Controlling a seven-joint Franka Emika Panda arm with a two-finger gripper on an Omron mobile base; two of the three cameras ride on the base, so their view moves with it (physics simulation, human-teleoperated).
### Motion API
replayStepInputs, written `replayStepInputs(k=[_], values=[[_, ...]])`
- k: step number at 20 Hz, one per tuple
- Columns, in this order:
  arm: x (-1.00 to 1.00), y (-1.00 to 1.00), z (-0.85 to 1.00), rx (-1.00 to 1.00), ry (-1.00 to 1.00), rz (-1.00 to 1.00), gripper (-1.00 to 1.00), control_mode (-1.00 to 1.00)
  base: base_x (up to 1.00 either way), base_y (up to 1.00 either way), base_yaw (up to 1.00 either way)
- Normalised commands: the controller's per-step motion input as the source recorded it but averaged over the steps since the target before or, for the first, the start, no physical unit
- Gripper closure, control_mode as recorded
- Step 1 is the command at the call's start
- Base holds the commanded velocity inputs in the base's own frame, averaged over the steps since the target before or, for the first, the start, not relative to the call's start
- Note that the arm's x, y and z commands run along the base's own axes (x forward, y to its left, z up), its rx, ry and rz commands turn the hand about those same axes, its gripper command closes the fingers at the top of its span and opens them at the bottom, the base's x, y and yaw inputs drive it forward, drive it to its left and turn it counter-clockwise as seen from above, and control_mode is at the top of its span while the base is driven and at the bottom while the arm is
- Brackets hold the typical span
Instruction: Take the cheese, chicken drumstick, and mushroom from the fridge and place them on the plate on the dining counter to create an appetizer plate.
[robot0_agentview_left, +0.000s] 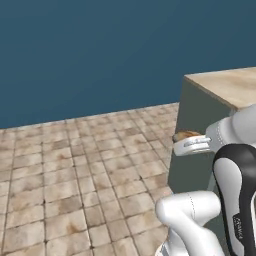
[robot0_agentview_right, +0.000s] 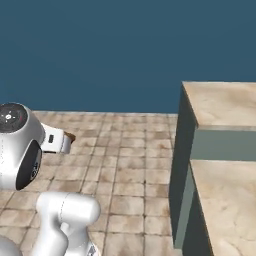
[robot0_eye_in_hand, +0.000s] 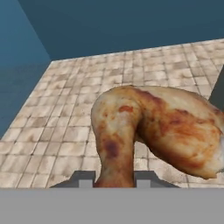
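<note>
My gripper (robot0_eye_in_hand: 114, 178) is shut on the chicken drumstick (robot0_eye_in_hand: 162, 124), a glossy orange-brown lumpy piece that juts out beyond the fingertips (robot0_eye_in_hand: 85, 178). In the left base view the gripper (robot0_agentview_left: 180, 145) hangs in the air beside the counter's grey-green end, with the drumstick (robot0_agentview_left: 186, 135) showing on top of it. In the right base view the gripper (robot0_agentview_right: 64, 142) points right over the tiled floor, with a brown bit of the drumstick (robot0_agentview_right: 70, 136) at its tip. The cheese, mushroom, plate and fridge are out of view.
A counter with a beige marble-look top (robot0_agentview_left: 230, 85) and grey-green sides (robot0_agentview_right: 181, 150) stands to the right; no stools show beside it. A tan tiled floor (robot0_agentview_left: 75, 175) stretches left and ahead. A dark blue wall (robot0_agentview_right: 100, 50) closes off the back.
</note>
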Motion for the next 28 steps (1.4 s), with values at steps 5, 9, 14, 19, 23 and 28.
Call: replayStepInputs(k=[5,9,14,19,23,28], values=[[0.00,0.00,0.00,0.00,0.00,0.00,1.00,1.00,1.00,0.82,-0.15],[0.00,0.00,0.00,0.00,0.00,0.00,1.00,1.00,1.00,0.49,-0.36],[0.00,0.00,0.00,0.00,0.00,0.00,1.00,1.00,1.00,0.31,-0.45],[0.00,0.00,0.00,0.00,0.00,0.00,1.00,1.00,1.00,0.48,-0.46],[0.00,0.00,0.00,0.00,0.00,0.00,1.00,1.00,1.00,0.85,-0.43],[0.00,0.00,0.00,0.00,0.00,0.00,1.00,1.00,1.00,0.63,-0.49]])
